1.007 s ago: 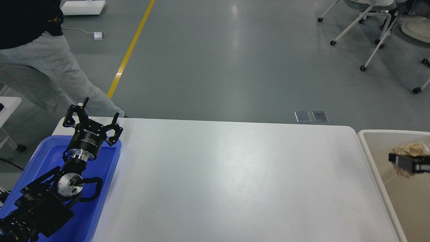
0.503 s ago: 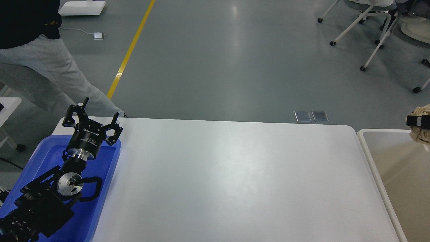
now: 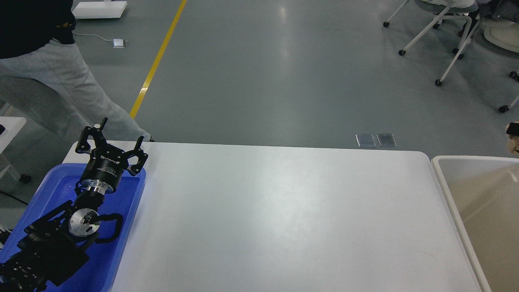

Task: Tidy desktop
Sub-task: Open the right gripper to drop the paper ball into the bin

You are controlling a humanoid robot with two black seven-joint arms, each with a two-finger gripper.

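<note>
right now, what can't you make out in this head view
- Right gripper: cut off by the right edge; only a dark sliver with something beige shows, so its state and load cannot be told.
- Beige bin: right and near parts run out of frame.
- Blue tray: much of its floor is hidden by the left arm.
- Left gripper: open, holding nothing.

Tray [image 3: 134, 194] on desktop's [image 3: 284, 219] left end, bin [image 3: 440, 170] just beside its right end

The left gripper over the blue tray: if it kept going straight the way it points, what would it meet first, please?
The left gripper, jaws open, points up and away; its line seems to clear the desktop far edge, though depth is unclear.
</note>
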